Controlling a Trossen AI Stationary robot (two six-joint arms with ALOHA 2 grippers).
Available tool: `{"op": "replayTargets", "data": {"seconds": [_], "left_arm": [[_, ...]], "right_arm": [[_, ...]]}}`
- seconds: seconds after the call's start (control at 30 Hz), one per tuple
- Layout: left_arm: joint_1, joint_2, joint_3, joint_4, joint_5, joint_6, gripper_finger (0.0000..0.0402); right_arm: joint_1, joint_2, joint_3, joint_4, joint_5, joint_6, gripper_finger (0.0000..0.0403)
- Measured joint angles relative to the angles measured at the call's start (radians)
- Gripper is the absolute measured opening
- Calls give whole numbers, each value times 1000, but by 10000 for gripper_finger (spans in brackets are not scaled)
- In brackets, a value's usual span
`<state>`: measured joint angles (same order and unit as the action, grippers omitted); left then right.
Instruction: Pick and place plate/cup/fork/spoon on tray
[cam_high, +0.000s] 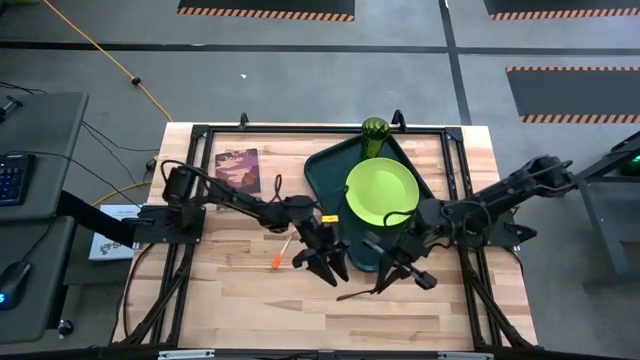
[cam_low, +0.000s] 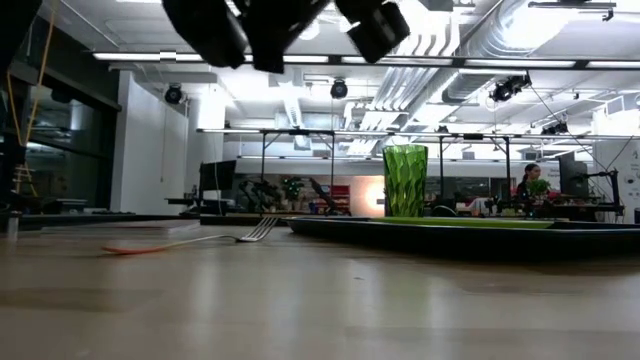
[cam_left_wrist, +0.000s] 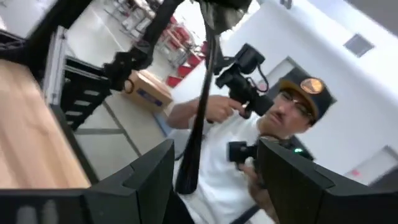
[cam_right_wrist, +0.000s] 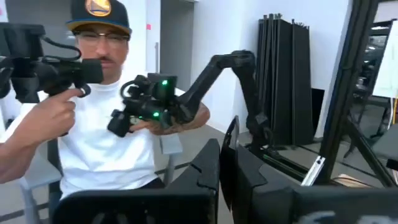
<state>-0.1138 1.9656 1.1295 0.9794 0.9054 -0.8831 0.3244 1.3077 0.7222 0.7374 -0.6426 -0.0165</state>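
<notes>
The dark-green tray (cam_high: 330, 175) lies right of the table's middle with the lime-green plate (cam_high: 383, 190) flat in it. The green cup (cam_high: 375, 130) (cam_low: 405, 180) stands upright at the tray's far rim. The orange-handled fork (cam_high: 283, 250) (cam_low: 200, 243) lies flat on the wood left of the tray. My right gripper (cam_high: 397, 278) (cam_right_wrist: 227, 171) hovers near the tray's near edge, shut on the dark spoon (cam_high: 362, 291) (cam_left_wrist: 198, 106). My left gripper (cam_high: 322, 265) (cam_left_wrist: 214, 186) is open beside the fork; the spoon's handle end shows beyond its gap. My right gripper holds the spoon by its bowl end (cam_high: 388, 284), away from the handle's end. The fingers point about level toward the table's near side. The spoon is lifted clear of the table and sticks out toward my left gripper. The fingers hide the contact in the right wrist view.
A maroon book (cam_high: 237, 168) lies at the table's far left. Black frame rails (cam_high: 300, 130) run round the tabletop. A person (cam_right_wrist: 93, 124) sits beyond the near edge holding control handles. Bare wood (cam_high: 250, 310) lies along the near edge.
</notes>
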Motion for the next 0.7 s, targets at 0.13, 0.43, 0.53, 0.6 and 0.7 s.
{"op": "replayTargets", "data": {"seconds": [0.13,0.43,0.53,0.6,0.7], "left_arm": [[11,52,41,-2,37,-71,221],[-19,75,64,12,109,-84,221],[-34,76,64,14,132,-90,221],[-45,76,64,8,139,-87,221],[-60,76,64,6,140,-57,221]], "right_arm": [[-7,23,39,-6,-30,-14,0],[-47,21,68,-106,-63,-86,0],[-60,21,68,-104,-65,-113,0],[-68,21,68,-113,-64,-135,0],[-70,21,68,-124,-66,-151,0]]}}
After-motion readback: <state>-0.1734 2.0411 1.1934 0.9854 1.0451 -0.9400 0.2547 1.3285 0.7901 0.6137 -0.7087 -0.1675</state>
